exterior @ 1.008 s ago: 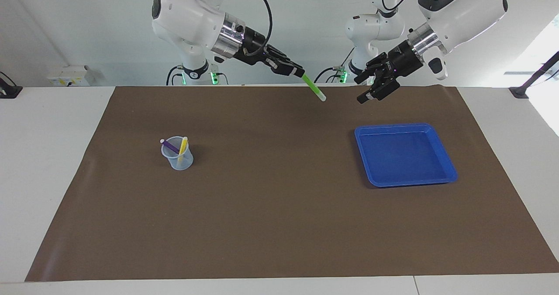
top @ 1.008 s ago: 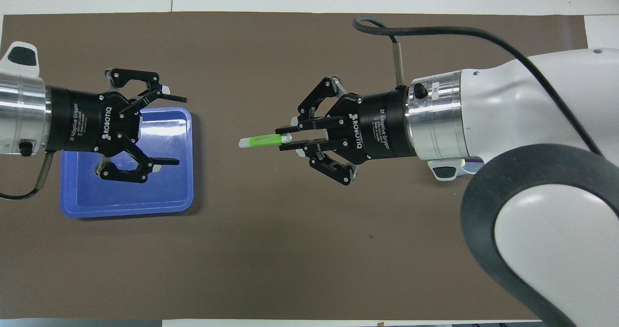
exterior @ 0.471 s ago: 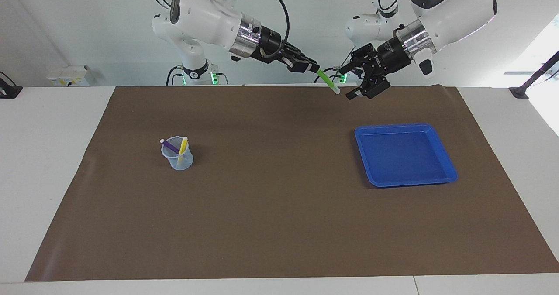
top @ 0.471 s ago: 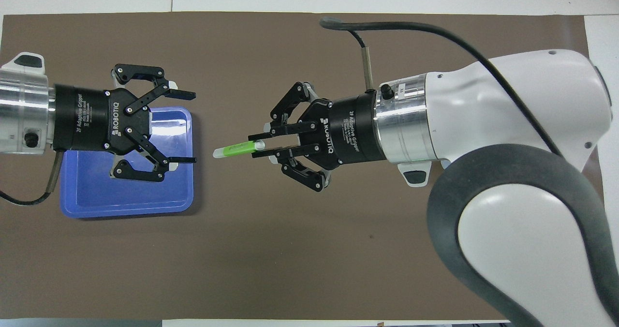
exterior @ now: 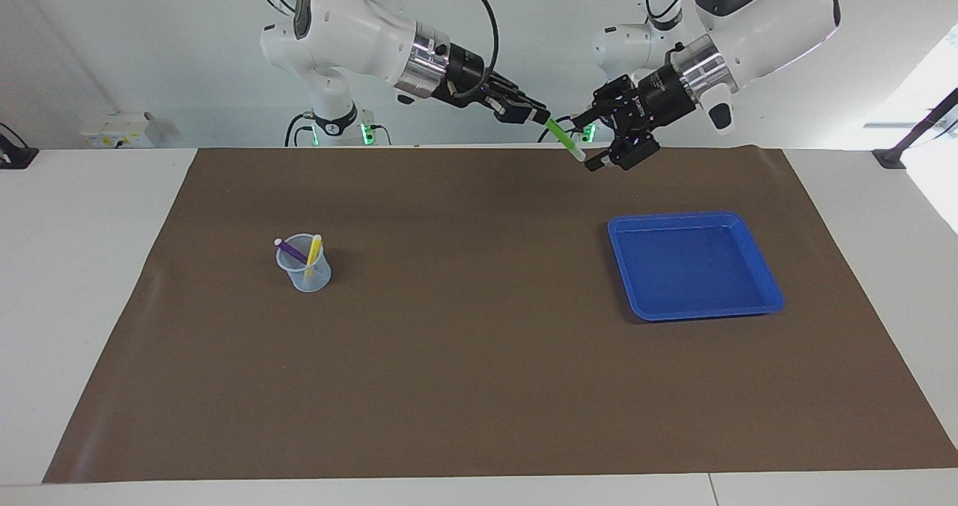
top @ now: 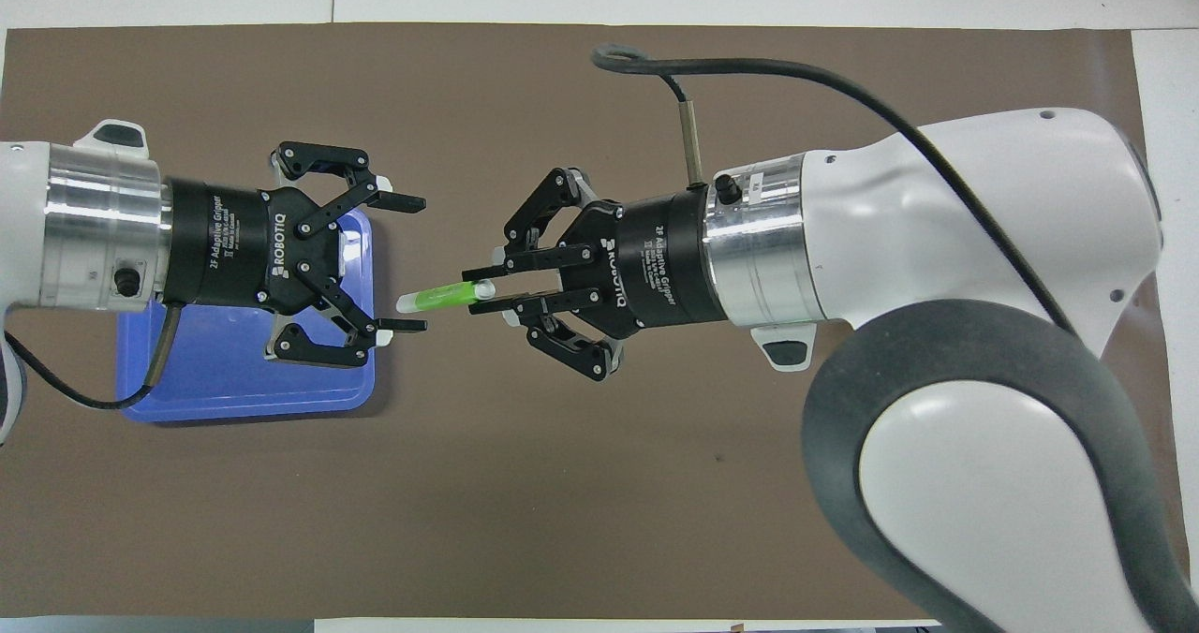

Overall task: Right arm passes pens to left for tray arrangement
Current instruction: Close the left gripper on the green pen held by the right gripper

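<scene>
Green and slim, a marker pen (top: 442,295) hangs in mid-air over the brown mat (exterior: 479,386), pinched at one end by the fingertips of the right gripper (top: 480,290), its pale free end slanting down toward the left gripper (top: 403,263). In the overhead view the pen's free tip lies just inside the gap between the left gripper's 2 fingers, nearer the 6 o'clock finger (top: 405,325) and not visibly touching either; those fingers stand spread wide, and nothing is held between them. Both grippers are raised over the robots' edge of the mat, facing each other tip to tip.

Below the left gripper, toward the left arm's end of the table, the bright blue tray (exterior: 756,248) sits flat on the mat with nothing in it; seen from above, the left gripper's body covers part of the tray's 12 o'clock side. The other 2 pens, 1 yellow pen (exterior: 312,251) and 1 purple pen (exterior: 291,249), lean in a small translucent cup (exterior: 305,274) standing on the mat toward the right arm's end, well apart from the tray. In the facing view the cup is at 9 o'clock from the tray. A black cable (top: 843,66) loops from the right arm's wrist above the mat
</scene>
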{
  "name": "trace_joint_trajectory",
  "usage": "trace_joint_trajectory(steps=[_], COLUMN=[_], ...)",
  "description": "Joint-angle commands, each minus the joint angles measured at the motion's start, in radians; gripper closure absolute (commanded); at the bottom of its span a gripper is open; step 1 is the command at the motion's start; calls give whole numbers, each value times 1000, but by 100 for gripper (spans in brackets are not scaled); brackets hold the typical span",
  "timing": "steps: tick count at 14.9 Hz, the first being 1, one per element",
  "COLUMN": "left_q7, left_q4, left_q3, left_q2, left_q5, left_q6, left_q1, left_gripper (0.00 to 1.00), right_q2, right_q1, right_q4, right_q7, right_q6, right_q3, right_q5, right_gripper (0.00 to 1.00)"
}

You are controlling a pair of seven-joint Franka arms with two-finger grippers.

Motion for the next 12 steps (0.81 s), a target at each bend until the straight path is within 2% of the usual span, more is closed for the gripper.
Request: trace_joint_trajectory(steps=[1, 8, 10, 12], left_q7=[-11, -5, -2, -1], left_q4=[-42, -45, -45, -45], left_q3=[8, 8, 8, 8], left_q2=[-34, -36, -36, -37], left_q5=[-16, -15, -15, -15], left_q6=[24, 9, 6, -1], left_q1=[-11, -11, -9, -2], left_gripper=[10, 38, 49, 49], right_q2=[12, 10, 10, 10], right_q1=[-5, -5, -5, -5], right_q4=[15, 15, 15, 15], right_q7=[12, 12, 12, 12], right_q6=[16, 16, 16, 16], right_q3=[13, 13, 13, 13], right_q5=[22, 19, 17, 15], right_gripper=[100, 100, 100, 100])
